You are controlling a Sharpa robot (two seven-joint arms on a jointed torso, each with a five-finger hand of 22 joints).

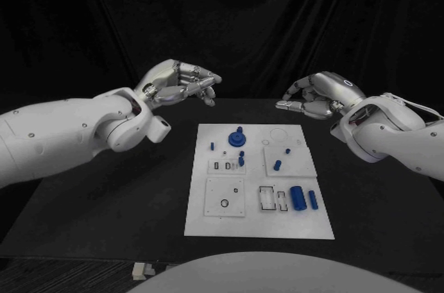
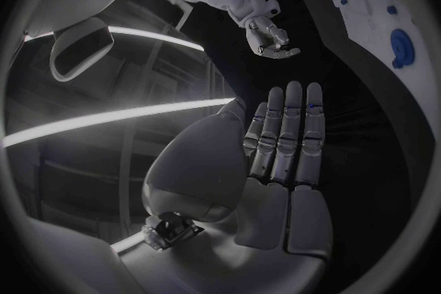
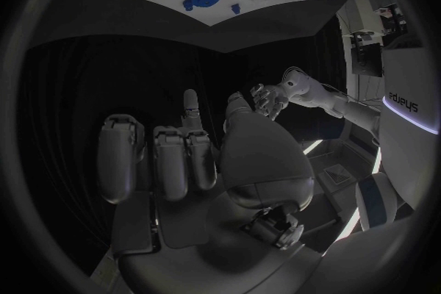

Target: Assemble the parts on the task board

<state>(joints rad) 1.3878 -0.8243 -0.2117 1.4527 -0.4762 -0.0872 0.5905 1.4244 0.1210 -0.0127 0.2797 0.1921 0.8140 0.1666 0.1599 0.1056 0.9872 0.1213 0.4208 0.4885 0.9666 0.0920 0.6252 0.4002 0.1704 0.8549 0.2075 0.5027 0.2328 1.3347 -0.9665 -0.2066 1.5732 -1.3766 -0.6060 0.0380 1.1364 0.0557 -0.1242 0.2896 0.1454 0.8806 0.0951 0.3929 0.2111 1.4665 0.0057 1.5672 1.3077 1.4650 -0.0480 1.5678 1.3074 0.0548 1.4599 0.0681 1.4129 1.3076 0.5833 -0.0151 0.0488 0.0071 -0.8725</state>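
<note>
Hands [image 1: 180,81] [image 1: 314,94] above task board [image 1: 208,222]

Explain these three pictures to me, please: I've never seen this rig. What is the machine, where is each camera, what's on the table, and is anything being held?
It is a robot with two white arms ending in silver hands. The head view looks down from its head; the two round pictures come from cameras at each wrist, behind that hand. The left hand and right hand hover above the far edge of the black table, holding nothing. The left hand's fingers are stretched out; the right's are partly curled. On the table lies the white task board with small blue parts: a round blue piece near its far end and a blue cylinder nearer the robot.
</note>
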